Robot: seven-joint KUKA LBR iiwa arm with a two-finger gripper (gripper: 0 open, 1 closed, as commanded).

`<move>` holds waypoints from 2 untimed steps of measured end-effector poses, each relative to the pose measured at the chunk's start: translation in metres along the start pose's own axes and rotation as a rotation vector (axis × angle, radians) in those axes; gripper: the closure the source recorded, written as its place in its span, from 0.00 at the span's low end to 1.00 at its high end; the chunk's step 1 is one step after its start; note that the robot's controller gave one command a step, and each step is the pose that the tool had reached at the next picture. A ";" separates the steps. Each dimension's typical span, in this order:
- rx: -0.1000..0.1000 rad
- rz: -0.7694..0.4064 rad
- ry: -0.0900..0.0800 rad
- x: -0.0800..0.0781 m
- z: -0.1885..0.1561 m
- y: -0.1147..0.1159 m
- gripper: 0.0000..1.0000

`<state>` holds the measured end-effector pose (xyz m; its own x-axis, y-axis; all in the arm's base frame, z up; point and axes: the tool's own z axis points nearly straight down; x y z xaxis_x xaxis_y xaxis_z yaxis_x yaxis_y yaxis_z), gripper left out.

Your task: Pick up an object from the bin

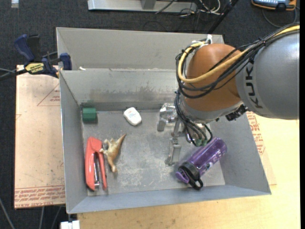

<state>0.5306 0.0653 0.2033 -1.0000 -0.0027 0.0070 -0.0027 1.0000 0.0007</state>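
No object was seen lifted. The gripper (172, 147) was seen low over the bin's (143, 180) floor, a purple bottle (205, 160) lying just beside it at four o'clock. Whether it was open or closed could not be told. Grasping and lifting were judged outstanding.

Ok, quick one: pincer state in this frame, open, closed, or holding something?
Pincer: cannot be told whether open or closed; it sits low, just left of the purple plastic bottle with a black cap.
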 end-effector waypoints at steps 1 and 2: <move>-0.001 0.002 -0.007 -0.001 -0.005 0.000 0.00; -0.002 0.012 -0.007 0.026 0.019 -0.039 0.00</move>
<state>0.5042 0.0262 0.1841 -1.0000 0.0089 -0.0003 0.0089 1.0000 0.0029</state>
